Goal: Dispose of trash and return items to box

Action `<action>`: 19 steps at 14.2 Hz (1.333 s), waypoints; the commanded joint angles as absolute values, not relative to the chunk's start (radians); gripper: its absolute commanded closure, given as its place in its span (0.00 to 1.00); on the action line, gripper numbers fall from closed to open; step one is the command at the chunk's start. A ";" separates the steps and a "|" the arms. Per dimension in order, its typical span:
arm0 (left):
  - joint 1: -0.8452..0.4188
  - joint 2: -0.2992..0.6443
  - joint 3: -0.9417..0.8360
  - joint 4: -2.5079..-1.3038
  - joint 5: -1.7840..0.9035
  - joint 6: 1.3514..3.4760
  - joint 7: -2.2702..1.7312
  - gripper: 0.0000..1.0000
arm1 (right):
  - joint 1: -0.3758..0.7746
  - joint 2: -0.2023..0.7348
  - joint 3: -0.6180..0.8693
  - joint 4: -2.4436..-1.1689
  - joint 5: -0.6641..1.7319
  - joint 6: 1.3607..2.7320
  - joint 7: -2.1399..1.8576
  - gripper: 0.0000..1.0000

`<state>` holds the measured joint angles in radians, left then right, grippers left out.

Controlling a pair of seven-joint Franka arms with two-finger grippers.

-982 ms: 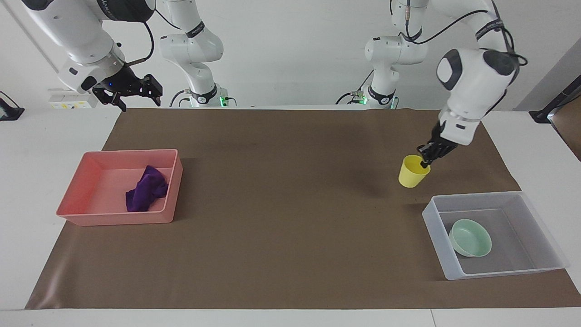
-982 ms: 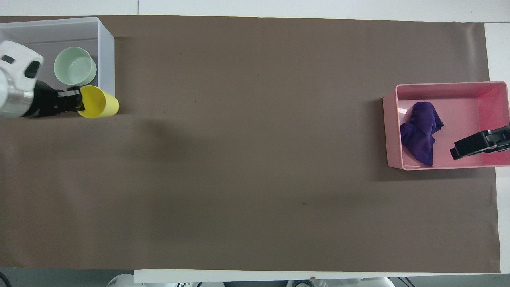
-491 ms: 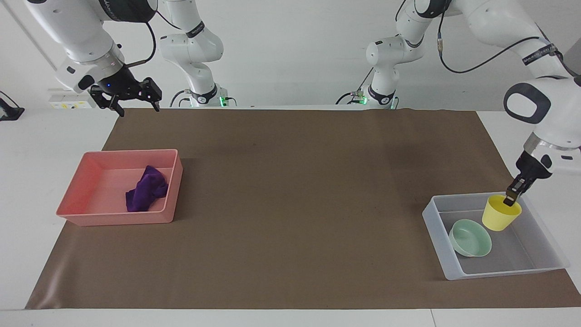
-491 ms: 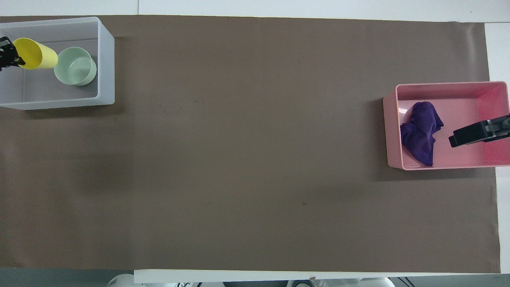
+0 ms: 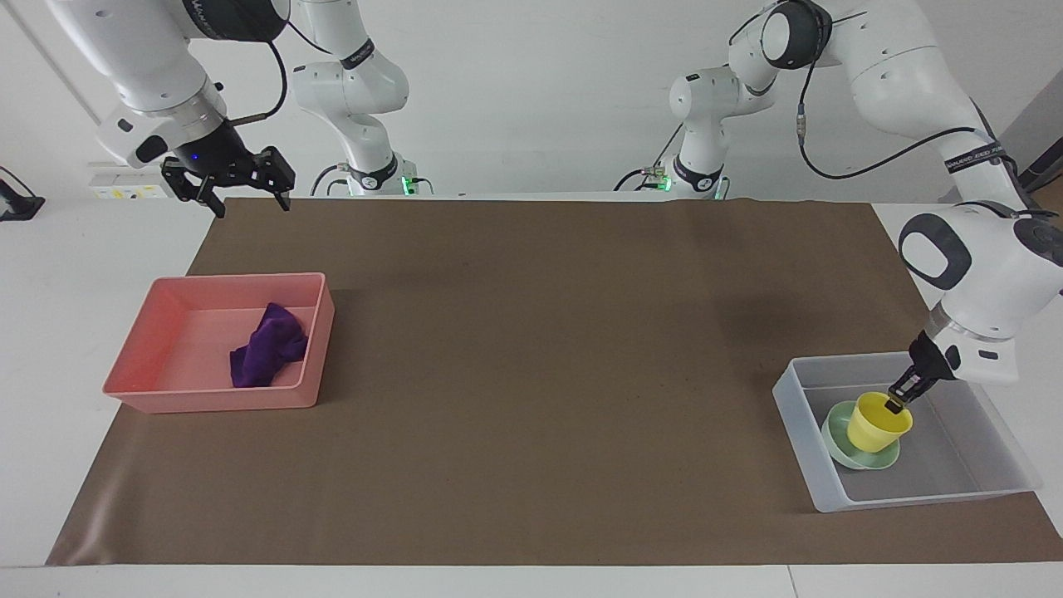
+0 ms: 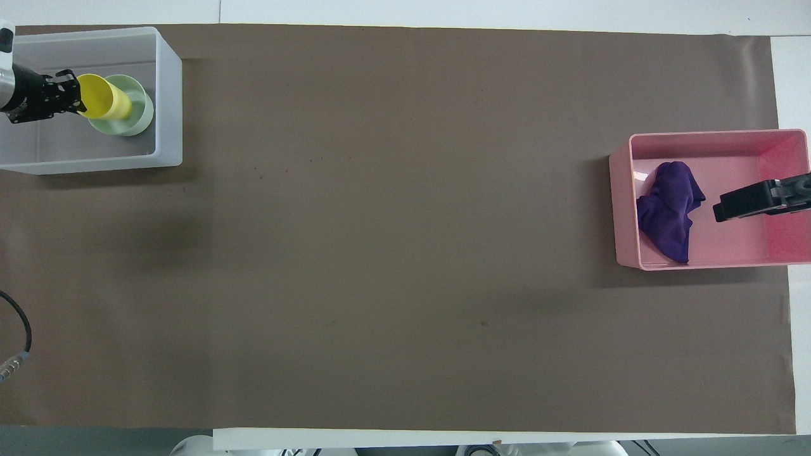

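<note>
My left gripper (image 5: 897, 404) (image 6: 76, 101) is shut on the rim of the yellow cup (image 5: 878, 422) (image 6: 104, 104) and holds it in the mint-green bowl (image 5: 855, 456) (image 6: 140, 114). The bowl sits in the translucent grey box (image 5: 980, 490) (image 6: 95, 159) at the left arm's end of the table. The purple cloth wad (image 5: 267, 346) (image 6: 668, 212) lies in the pink tray (image 5: 174, 394) (image 6: 697, 138) at the right arm's end. My right gripper (image 5: 243, 189) (image 6: 747, 202) is open and empty, raised high above the pink tray.
A brown mat (image 5: 531, 374) (image 6: 405, 253) covers most of the white table. Both arm bases (image 5: 531, 174) stand at the table's robot end.
My left gripper carried the yellow cup from above the mat into the grey box and lowered it into the green bowl. The right gripper shifted only slightly.
</note>
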<state>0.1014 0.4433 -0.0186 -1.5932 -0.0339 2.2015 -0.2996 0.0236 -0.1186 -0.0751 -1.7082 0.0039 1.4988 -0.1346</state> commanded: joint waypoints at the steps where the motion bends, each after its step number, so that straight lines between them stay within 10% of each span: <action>1: 0.066 0.425 -0.011 -1.601 -0.012 2.183 -0.305 0.00 | 0.028 -0.130 -0.074 -1.729 0.005 1.519 -0.107 0.00; 19: -0.014 -0.143 -0.069 -1.646 0.041 1.516 -0.003 0.00 | 0.017 -0.135 -0.077 -1.735 0.005 1.502 -0.110 0.00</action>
<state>-0.0112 -0.0781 -0.0606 -1.6002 0.0223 1.5579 -0.0389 0.0202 -0.1186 -0.0781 -1.7129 0.0039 1.4985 -0.1270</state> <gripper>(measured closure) 0.000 0.000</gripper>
